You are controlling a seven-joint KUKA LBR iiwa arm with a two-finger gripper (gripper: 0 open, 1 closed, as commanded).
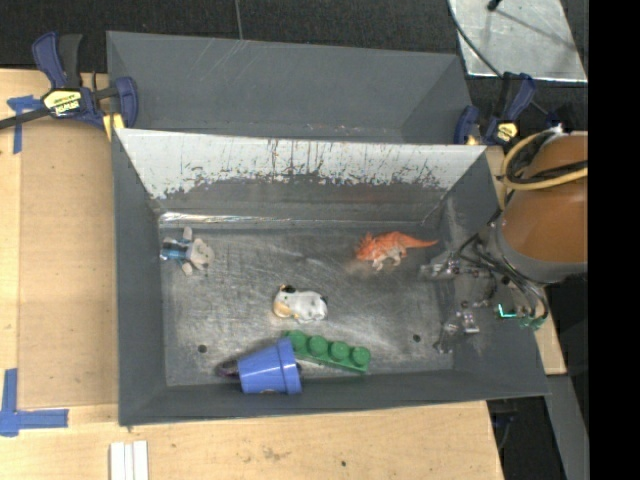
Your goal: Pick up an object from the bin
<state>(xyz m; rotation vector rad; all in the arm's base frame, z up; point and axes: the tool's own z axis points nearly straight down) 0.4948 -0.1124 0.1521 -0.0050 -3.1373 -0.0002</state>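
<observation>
**My claw by the right wall, five small things on the floor**

My claw (455,303) hangs low in the grey metal bin (300,178), close to its right-hand wall as the camera sees it, over a bare patch of floor. I cannot tell whether it is released or clenched (the metal parts and cables at my wrist run together against the dark wall). Above it, over the bin's right rim, sits my orange cover (548,208).

The thing nearest me is an orange toy dinosaur (392,249). It lies on the floor to the view's left of my claw and a little farther back, near it but apart from it. Its thin tapered end points toward my side.

Farther left, about mid-floor, lies a small white and yellow toy (300,305); I cannot make out its kind.

Along the front wall lies a green block with round studs (332,352). A blue cup (268,372) lies on its side at the block's left end, and the two seem to touch.

A small blue and white figure (187,252) lies near the bin's left wall, toward the back, well apart from everything else and farthest from my claw.
</observation>
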